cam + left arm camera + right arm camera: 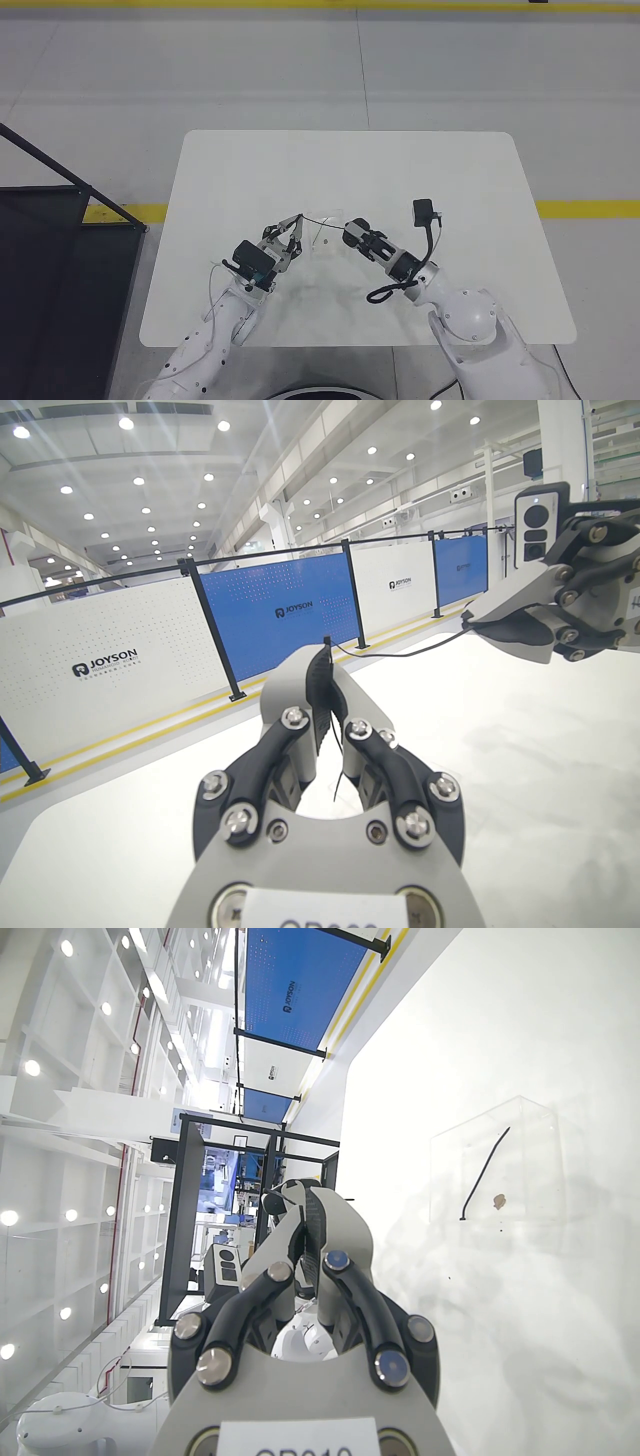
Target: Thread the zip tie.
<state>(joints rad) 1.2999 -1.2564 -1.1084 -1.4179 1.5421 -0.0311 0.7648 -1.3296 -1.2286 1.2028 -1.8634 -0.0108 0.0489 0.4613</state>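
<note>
Thin black zip tie (390,655) strung in mid-air!
It sags slightly above the table's (450,180) near middle, one end pinched in the left gripper (322,665), the other in the right gripper (472,625).

You have a white table (450,170) with rounded corners on a pale grey floor (300,70) marked with yellow lines (590,208). Beyond its far edge stand blue and white perforated panels (240,610) between black posts. Round ceiling lights (126,422) shine overhead. A dark mesh panel (50,270) stands off the table's left edge.
</note>
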